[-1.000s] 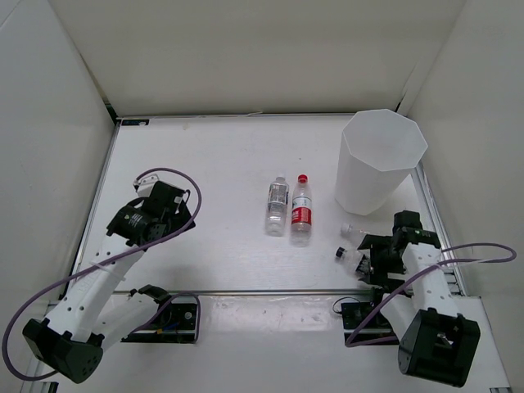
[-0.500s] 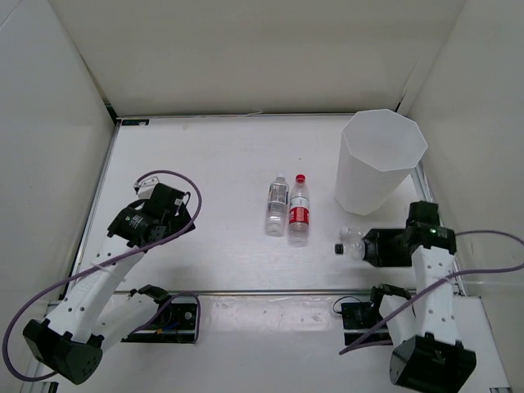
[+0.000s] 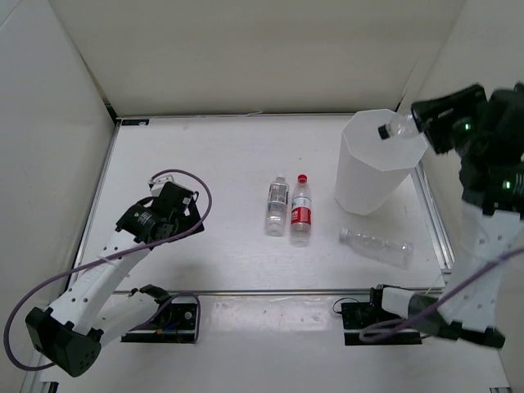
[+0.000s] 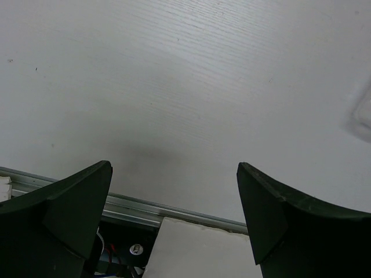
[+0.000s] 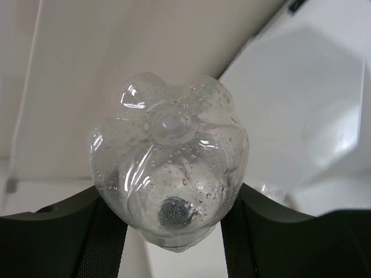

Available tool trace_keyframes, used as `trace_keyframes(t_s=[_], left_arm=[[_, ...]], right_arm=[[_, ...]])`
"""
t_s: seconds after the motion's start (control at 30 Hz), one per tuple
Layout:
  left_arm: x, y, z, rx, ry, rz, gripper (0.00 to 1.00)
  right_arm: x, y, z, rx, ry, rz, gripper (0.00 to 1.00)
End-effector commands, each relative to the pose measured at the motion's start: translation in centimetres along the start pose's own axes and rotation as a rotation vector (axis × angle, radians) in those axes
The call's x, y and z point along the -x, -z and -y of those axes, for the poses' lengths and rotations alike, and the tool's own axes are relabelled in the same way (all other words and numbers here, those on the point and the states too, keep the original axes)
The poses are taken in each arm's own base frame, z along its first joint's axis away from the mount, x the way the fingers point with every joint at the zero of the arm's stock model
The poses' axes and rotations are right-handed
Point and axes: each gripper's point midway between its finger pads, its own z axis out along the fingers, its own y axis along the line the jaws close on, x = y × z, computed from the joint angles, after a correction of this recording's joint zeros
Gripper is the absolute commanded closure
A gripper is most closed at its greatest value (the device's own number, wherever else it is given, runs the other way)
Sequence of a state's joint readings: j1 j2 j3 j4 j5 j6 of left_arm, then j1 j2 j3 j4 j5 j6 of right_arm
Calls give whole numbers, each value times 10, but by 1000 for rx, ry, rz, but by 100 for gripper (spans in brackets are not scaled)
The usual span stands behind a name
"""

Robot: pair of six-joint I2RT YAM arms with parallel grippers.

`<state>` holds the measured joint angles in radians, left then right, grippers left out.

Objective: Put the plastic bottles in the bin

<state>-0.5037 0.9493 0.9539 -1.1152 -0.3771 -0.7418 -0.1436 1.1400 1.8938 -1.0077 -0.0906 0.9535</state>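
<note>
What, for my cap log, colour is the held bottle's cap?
Black cap on the held bottle; clearest in the top external view.

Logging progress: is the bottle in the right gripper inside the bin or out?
Out. The right gripper holds the bottle sideways above the rim of the bin, cap over the opening.

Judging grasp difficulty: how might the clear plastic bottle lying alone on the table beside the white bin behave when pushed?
The clear plastic bottle lies on its side, so a sideways push would probably roll it. It looks empty, so likely light and quick to skid.
</note>
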Motion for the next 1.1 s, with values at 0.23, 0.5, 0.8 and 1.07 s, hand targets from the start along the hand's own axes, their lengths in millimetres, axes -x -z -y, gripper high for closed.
trace_keyframes(t_s=[0.23, 0.5, 0.8, 1.07], left_arm=[[1, 2, 7, -24, -42, -11, 0], [3, 3, 5, -16, -30, 7, 0], [2, -1, 6, -9, -25, 0, 0], [-2, -2, 6, -9, -35, -7, 0]], right_arm=[[35, -91, 29, -254, 401, 109, 0], [26, 4, 63, -271, 30, 203, 0], [-137, 25, 226, -607, -530, -86, 0], [-187, -9, 277, -591, -724, -128, 0]])
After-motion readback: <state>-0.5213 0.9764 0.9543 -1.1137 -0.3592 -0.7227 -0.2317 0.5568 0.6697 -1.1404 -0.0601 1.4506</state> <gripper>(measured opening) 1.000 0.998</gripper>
